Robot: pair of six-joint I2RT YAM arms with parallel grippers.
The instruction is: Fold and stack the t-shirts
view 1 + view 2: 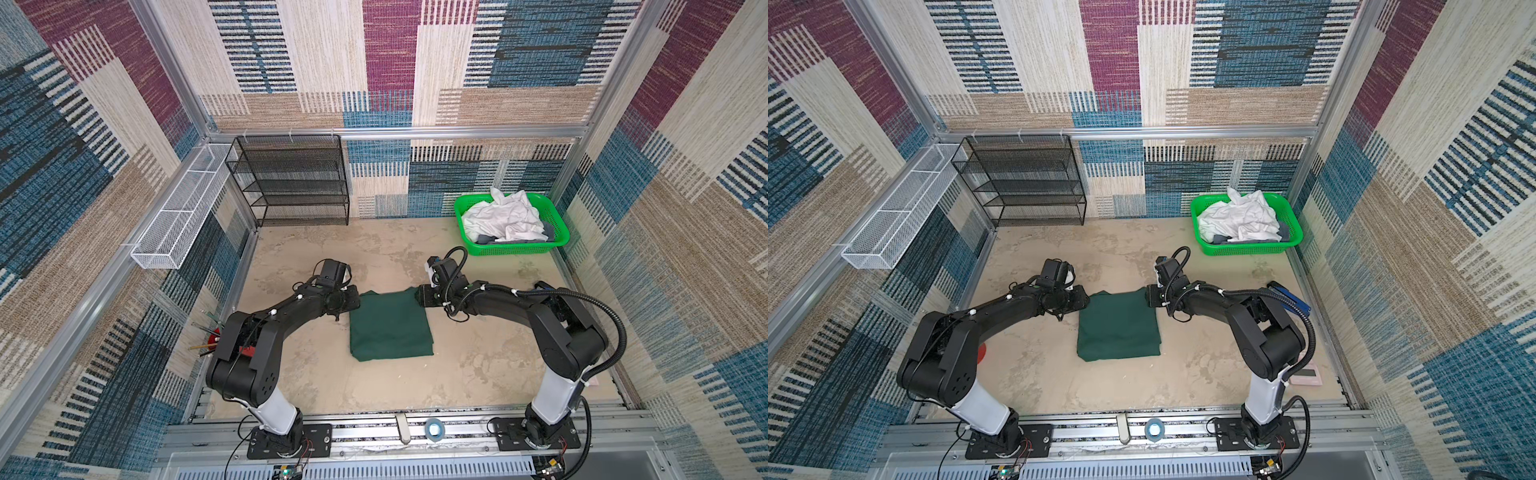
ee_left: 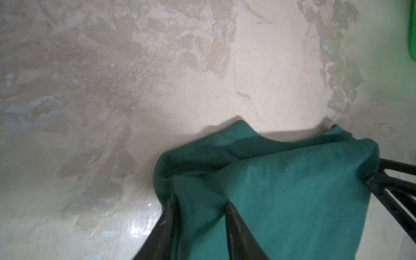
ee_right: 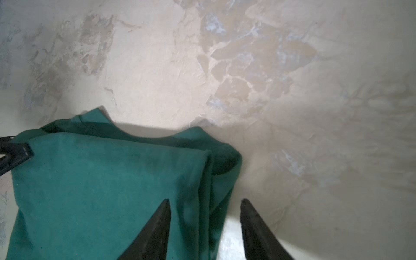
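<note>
The dark green t-shirt (image 1: 390, 326) lies as a folded rectangle in the middle of the table (image 1: 478, 365), with both tools at its far corners. The step looks like squaring off or setting down that far edge. To do it well, both arms should work level and together, so the layers lie stacked and the edge lands straight. A sideways pull would skew the fold.

The right tool (image 3: 205, 200) has its jaws apart, one finger over the cloth and one over bare table, pinching nothing. The left tool (image 2: 199, 202) also has its jaws apart, with cloth bunched between them. Whether it pinches that cloth I cannot tell.

In both top views the wrists cover the fingertips, and the wrist views cut off the shirt's near half. In the green basket (image 1: 515, 249) at the table's far right corner, the white t-shirts (image 1: 503, 220) are crumpled together, so their count is unclear. The grey fabric (image 1: 484, 240) is mostly buried.
</note>
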